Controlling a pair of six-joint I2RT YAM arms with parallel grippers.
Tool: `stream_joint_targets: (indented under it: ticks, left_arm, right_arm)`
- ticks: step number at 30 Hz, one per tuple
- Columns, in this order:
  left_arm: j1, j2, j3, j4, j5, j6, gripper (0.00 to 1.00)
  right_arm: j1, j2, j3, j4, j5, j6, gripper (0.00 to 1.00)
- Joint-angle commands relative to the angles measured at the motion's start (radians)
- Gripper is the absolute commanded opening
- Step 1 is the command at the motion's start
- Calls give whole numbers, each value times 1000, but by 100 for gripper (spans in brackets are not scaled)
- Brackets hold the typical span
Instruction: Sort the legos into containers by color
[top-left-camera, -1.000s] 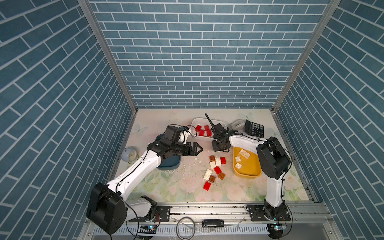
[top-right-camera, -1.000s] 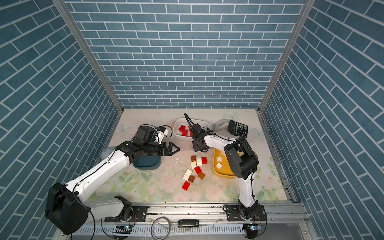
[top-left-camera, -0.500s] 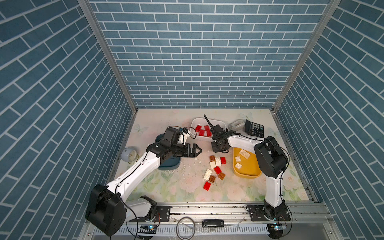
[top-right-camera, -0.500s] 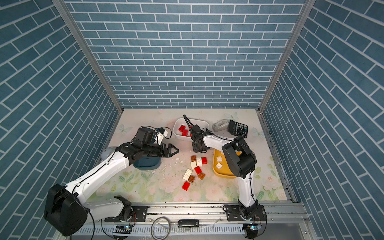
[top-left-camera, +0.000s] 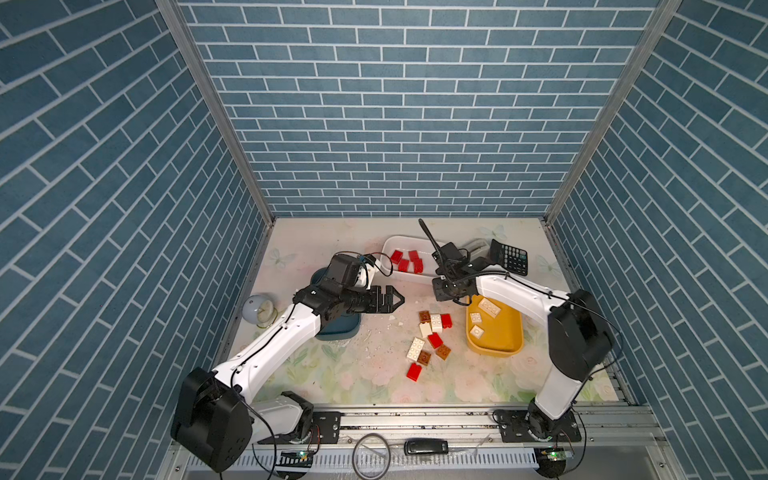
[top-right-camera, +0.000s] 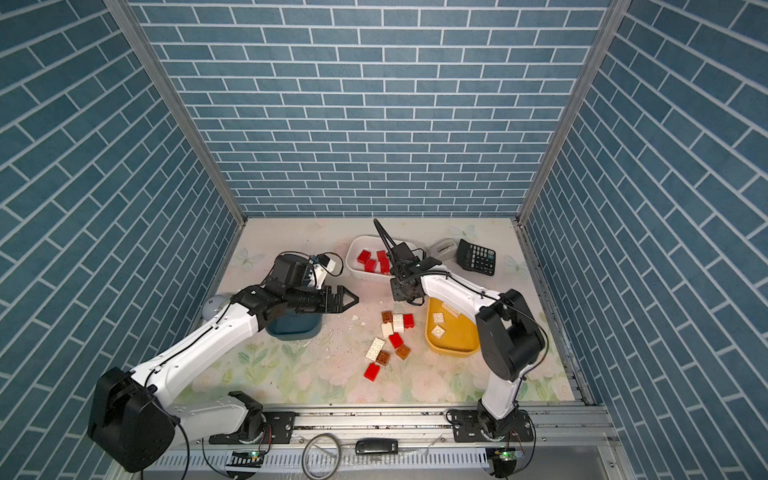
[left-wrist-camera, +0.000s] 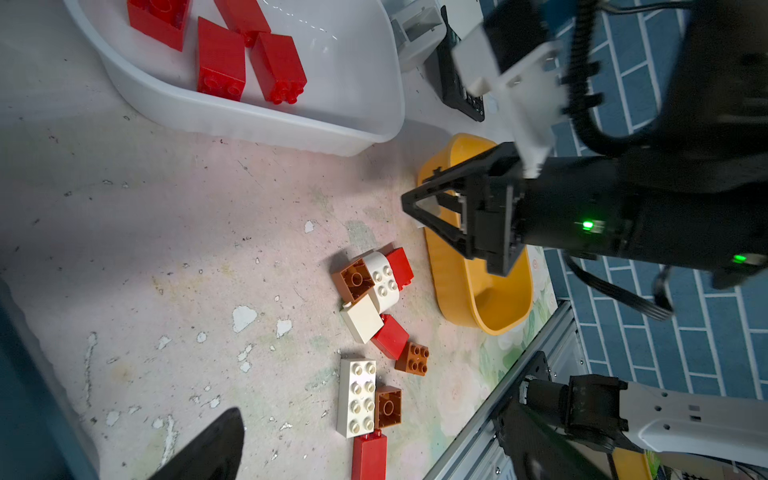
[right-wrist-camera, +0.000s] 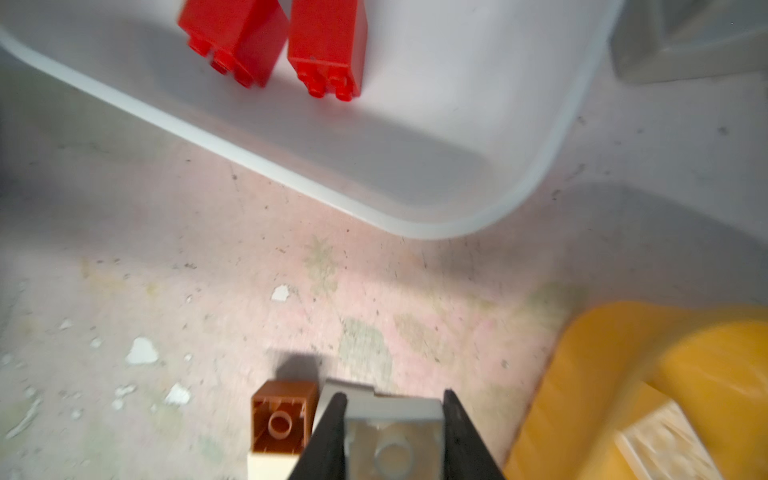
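My right gripper (right-wrist-camera: 392, 432) is shut on a white lego (right-wrist-camera: 392, 451), held underside up over the mat between the white container (top-left-camera: 388, 243) and the yellow container (top-left-camera: 494, 352). A brown lego (right-wrist-camera: 282, 419) lies right beside it. Red legos (top-left-camera: 407, 262) sit in the white tub and white legos (top-left-camera: 488, 307) in the yellow one. A loose pile of red, brown and white legos (top-left-camera: 432, 332) lies in front. My left gripper (top-left-camera: 397, 299) hangs open and empty over the mat beside the teal container (top-left-camera: 338, 332), left of the pile.
A black calculator (top-left-camera: 509, 259) and a grey tape dispenser (top-left-camera: 478, 249) stand behind the right arm. A pale round object (top-left-camera: 257, 309) sits by the left wall. White crumbs (top-left-camera: 390, 318) dot the mat. A metal rail (top-left-camera: 415, 415) runs along the front edge.
The right gripper's jaws have closed on the white lego. The right arm has risen and its elbow has swung out to the right; the left arm has hardly shifted.
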Motion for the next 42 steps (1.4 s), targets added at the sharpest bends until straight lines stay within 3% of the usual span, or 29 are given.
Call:
stream_joint_targets:
  ticks: [1, 7, 14, 17, 20, 26, 29, 35, 42]
  left_arm:
    - [7, 2, -8, 20, 18, -8, 100]
    - [7, 13, -1, 25, 25, -10, 100]
    - [7, 27, 18, 21, 27, -10, 100]
    - [6, 23, 22, 15, 23, -10, 100]
    - [6, 19, 24, 8, 21, -12, 100]
    - [6, 8, 18, -3, 16, -15, 100]
    - [7, 2, 18, -17, 10, -10, 100]
    - [6, -20, 14, -50, -4, -3, 100]
    - [8, -51, -3, -73, -16, 5, 100]
  right_arm:
    - [-47, -125, -65, -102, 40, -4, 26]
    - [-169, -256, -167, -90, -17, 6, 26]
    - [-275, -252, -257, 49, -152, 65, 28]
    - [-297, -239, -280, 104, -183, 87, 37]
    - [-308, -229, -283, 114, -199, 89, 53]
    - [-310, -269, -277, 91, -264, 88, 60]
    - [-276, -281, -263, 79, -314, 89, 61]
    - [-117, -246, -212, 76, -304, 132, 63]
    - [25, -86, -130, 110, -230, 132, 65]
